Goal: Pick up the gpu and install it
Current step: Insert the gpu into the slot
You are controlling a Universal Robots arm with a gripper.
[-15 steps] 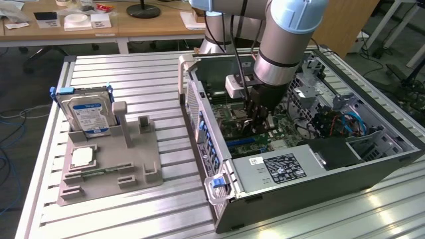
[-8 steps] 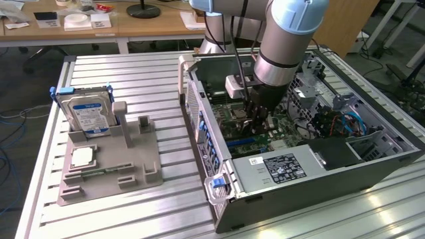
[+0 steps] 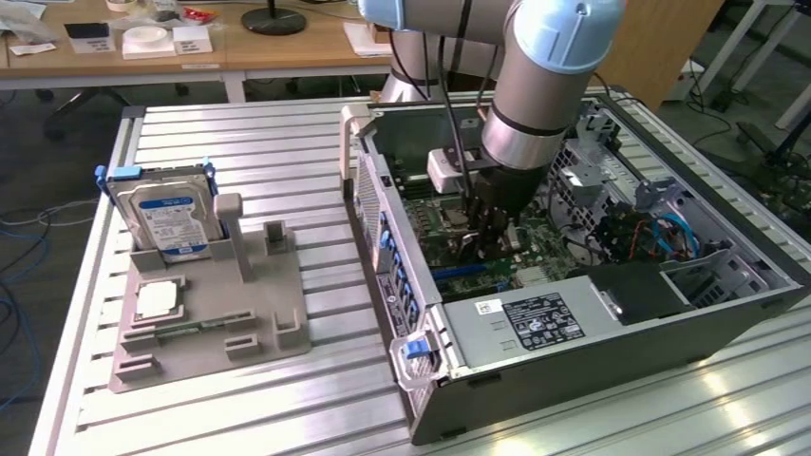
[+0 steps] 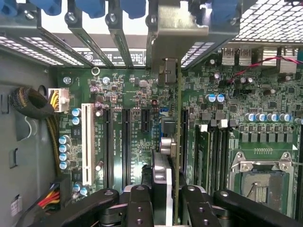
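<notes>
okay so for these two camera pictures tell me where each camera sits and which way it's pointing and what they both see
Exterior view: off the arm, raised, looking down across the slatted table at the open computer case; the robot arm reaches into the case.
Wrist view: on the wrist, looking down into the case at the motherboard; the gripper holds the gpu edge-on above the slots.
Shared: the motherboard, the case's rear wall, the gripper.
</notes>
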